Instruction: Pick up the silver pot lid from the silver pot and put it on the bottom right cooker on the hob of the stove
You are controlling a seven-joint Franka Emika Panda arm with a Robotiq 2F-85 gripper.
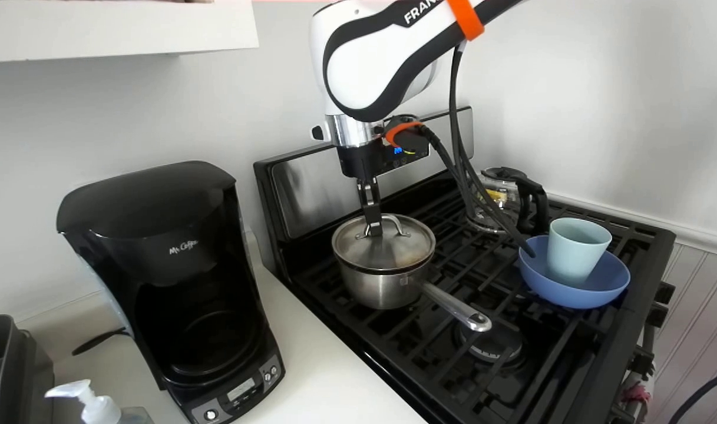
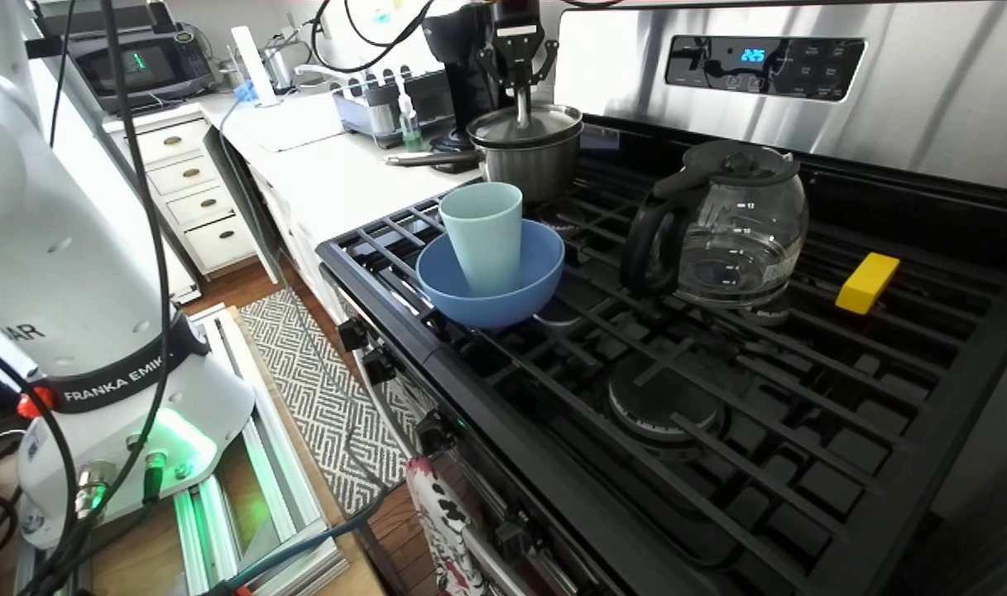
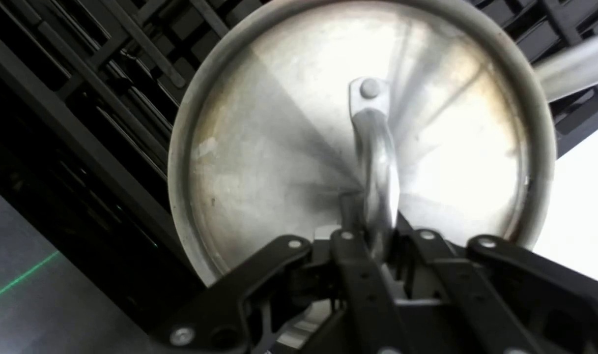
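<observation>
My gripper (image 3: 376,219) has the lid (image 1: 405,250) pinched by its handle (image 3: 381,172), off-centre. Can't tell if it's clear of the pot (image 1: 382,290), so I'd lift slow and level.

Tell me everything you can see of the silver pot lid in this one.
The silver pot lid is round, shiny and seemingly metal, with brownish stains near its edge. An arched handle crosses its middle, with a riveted bracket clear in the wrist view. The gripper is closed on that handle. The lid covers the silver pot, roughly level; whether it rests there or is slightly raised, I cannot tell.
</observation>
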